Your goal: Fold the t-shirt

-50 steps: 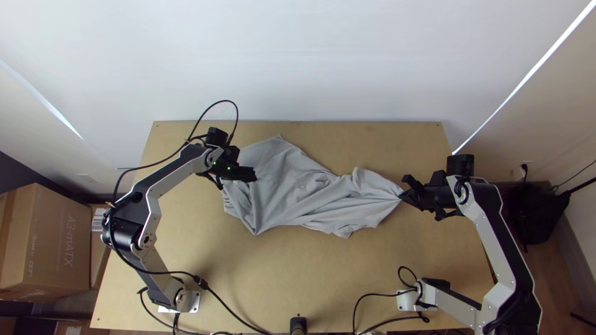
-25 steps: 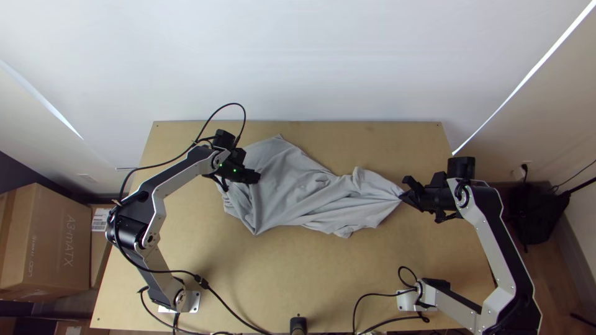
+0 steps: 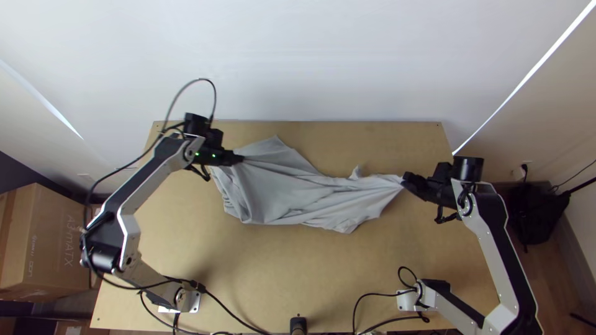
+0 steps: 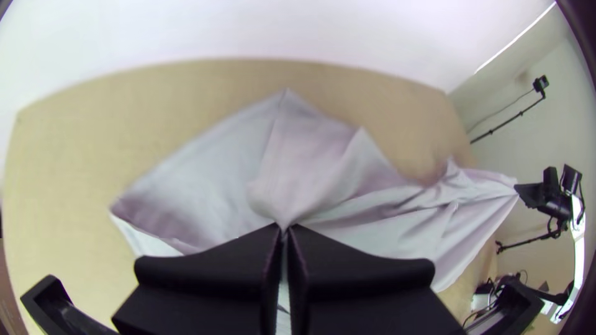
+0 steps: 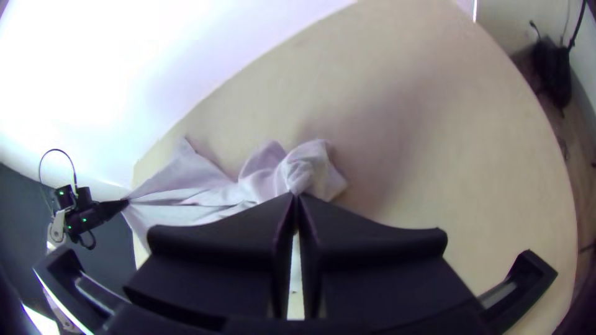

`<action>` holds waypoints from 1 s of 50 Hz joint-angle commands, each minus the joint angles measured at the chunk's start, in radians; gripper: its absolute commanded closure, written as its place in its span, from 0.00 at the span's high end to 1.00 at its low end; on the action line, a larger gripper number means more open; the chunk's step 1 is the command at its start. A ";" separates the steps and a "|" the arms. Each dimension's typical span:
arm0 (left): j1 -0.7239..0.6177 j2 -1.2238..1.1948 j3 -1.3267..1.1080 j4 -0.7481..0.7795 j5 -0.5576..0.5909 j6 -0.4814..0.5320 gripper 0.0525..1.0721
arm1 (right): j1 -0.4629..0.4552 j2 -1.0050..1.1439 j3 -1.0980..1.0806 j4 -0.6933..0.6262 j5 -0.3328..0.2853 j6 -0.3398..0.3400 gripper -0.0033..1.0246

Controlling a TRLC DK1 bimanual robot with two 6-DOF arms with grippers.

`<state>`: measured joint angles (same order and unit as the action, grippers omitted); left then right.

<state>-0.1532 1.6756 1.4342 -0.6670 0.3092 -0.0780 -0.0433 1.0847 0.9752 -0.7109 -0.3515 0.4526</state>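
The grey t-shirt [image 3: 279, 192] lies bunched and creased across the table, pulled taut between both grippers. At its upper left part, my left gripper [image 3: 241, 159] is shut on the cloth, with folds fanning out from the fingertips. In the left wrist view the left gripper [image 4: 284, 231] pinches a gathered peak of the t-shirt [image 4: 211, 174]. My right gripper [image 3: 405, 177] holds the cloth's narrow right end. The right wrist view has the right gripper [image 5: 296, 196] shut on a bunched bit of the t-shirt [image 5: 186, 177]. Which part of the garment each holds, I cannot tell.
Bare wooden table [image 3: 298, 267] lies in front of the cloth, with a strip behind it up to the white wall. Black cables [image 3: 230, 307] run along the near edge, where a small black device [image 3: 298, 325] stands. Cardboard boxes [image 3: 49, 239] are left of the table.
My left gripper has moved left and a little away from the near edge, now gripping cloth and drawing it taut. The right gripper has shifted slightly, and the shirt's near edge has lifted or drawn back.
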 commanded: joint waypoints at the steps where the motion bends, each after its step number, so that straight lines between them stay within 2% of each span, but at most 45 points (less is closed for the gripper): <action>1: 0.037 -0.100 0.051 -0.006 -0.022 -0.011 0.03 | 0.010 -0.037 0.092 0.067 0.055 -0.058 0.02; 5: 0.067 -0.154 0.077 -0.017 -0.038 -0.014 0.03 | 0.014 -0.031 0.152 0.139 0.121 -0.104 0.02; 11: 0.122 -0.247 0.112 -0.017 -0.087 -0.022 0.03 | 0.016 0.017 0.261 0.205 0.183 -0.161 0.02; 25: 0.211 -0.392 0.258 -0.023 -0.173 0.000 0.03 | 0.091 0.123 0.494 0.311 0.298 -0.264 0.03; 33: 0.241 -0.419 0.402 -0.046 -0.197 0.003 0.03 | 0.123 0.139 0.654 0.332 0.324 -0.265 0.02; 50: 0.333 -0.465 0.667 -0.054 -0.220 0.011 0.03 | 0.114 0.113 0.990 0.399 0.324 -0.247 0.02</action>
<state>0.1230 1.2499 2.0174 -0.7319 0.1444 -0.0738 0.0914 1.2308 1.8809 -0.3435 -0.0753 0.2043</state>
